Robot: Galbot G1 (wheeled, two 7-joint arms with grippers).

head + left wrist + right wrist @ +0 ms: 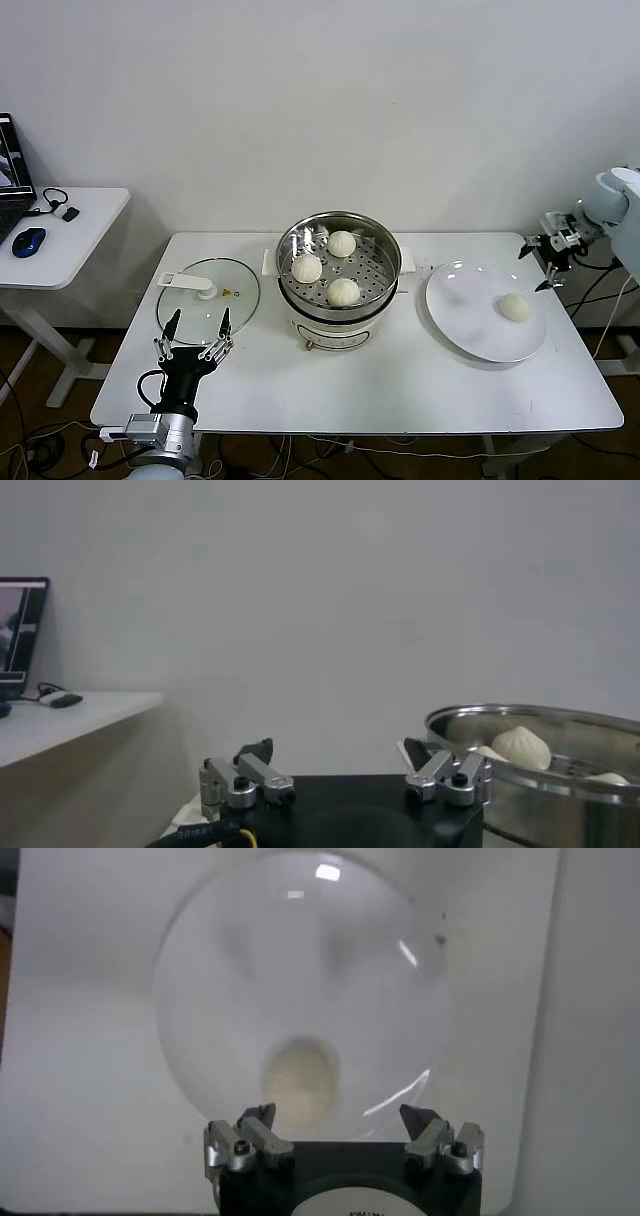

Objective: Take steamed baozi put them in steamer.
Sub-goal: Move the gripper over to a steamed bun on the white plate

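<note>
The steamer (385, 262) stands mid-table with three steamed baozi on its perforated floor: one at the back (341, 243), one on the left (307, 268), one at the front (343, 291). A fourth baozi (515, 307) lies on the white plate (465, 300) to the right. My right gripper (531, 271) hovers open above the plate's far right edge, just beyond that bun. In the right wrist view the baozi (298, 1078) lies below the open right gripper (337, 1111). My left gripper (199, 316) stands open at the front left, empty, beside the steamer (545, 800).
A flat glass lid (208, 295) lies on the table left of the steamer, right behind the left gripper. A separate side table (70, 240) with a mouse and laptop stands further left. Cables hang off the table's right edge.
</note>
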